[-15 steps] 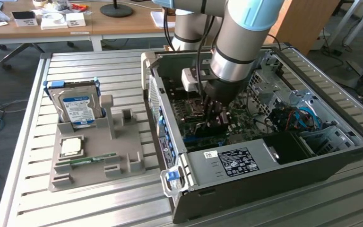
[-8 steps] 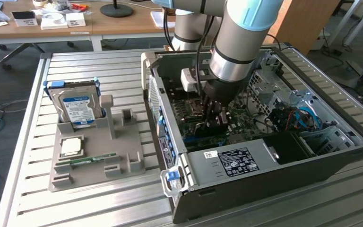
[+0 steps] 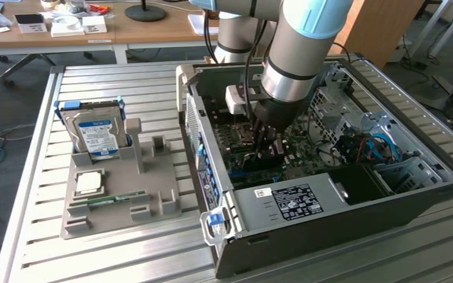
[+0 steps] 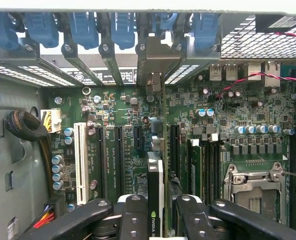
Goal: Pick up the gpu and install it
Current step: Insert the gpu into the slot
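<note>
My tool (image 4: 155, 220) gripped the gpu (image 4: 155, 190) edge-on. I saw it standing upright over the motherboard (image 4: 125, 145) inside the computer case (image 3: 353, 218).

The tabletop (image 3: 132, 76) is ribbed, matt bare metal, the computer case (image 3: 415, 200) dull grey sheet metal, the parts holder (image 3: 160, 203) matt grey plastic, and the end effector (image 4: 155, 220) fingers (image 4: 133, 220) black, slightly glossy plastic.

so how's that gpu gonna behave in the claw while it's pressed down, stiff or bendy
Probably stiff: the gpu looks like a thin rigid board held edge-on in the claw over the motherboard. Likely light for its size. Being so thin and upright, it may tilt sideways if pushed off-line, and its board looks fragile under uneven force.
</note>
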`<act>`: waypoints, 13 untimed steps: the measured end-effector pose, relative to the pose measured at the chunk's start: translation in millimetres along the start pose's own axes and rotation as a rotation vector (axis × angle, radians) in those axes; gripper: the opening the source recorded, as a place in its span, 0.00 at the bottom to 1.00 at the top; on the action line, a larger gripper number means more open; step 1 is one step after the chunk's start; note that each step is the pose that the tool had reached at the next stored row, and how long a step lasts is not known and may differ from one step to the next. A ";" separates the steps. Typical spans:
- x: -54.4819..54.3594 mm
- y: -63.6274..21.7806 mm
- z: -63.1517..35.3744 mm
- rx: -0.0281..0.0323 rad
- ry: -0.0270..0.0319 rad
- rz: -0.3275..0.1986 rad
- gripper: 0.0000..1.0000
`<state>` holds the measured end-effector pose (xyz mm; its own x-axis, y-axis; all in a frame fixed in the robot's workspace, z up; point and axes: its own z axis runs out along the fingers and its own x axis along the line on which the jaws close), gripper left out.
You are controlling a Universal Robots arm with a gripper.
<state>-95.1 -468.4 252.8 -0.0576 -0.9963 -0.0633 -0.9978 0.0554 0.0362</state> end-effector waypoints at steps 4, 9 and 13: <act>0.0 0.0 0.0 0.0000 -0.0001 0.000 0.26; 0.0 0.0 0.4 0.0000 -0.0002 0.000 0.26; 0.0 0.0 0.3 0.0000 -0.0001 0.000 0.26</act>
<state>-95.1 -468.4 252.4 -0.0576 -0.9963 -0.0634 -0.9978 0.0554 0.0362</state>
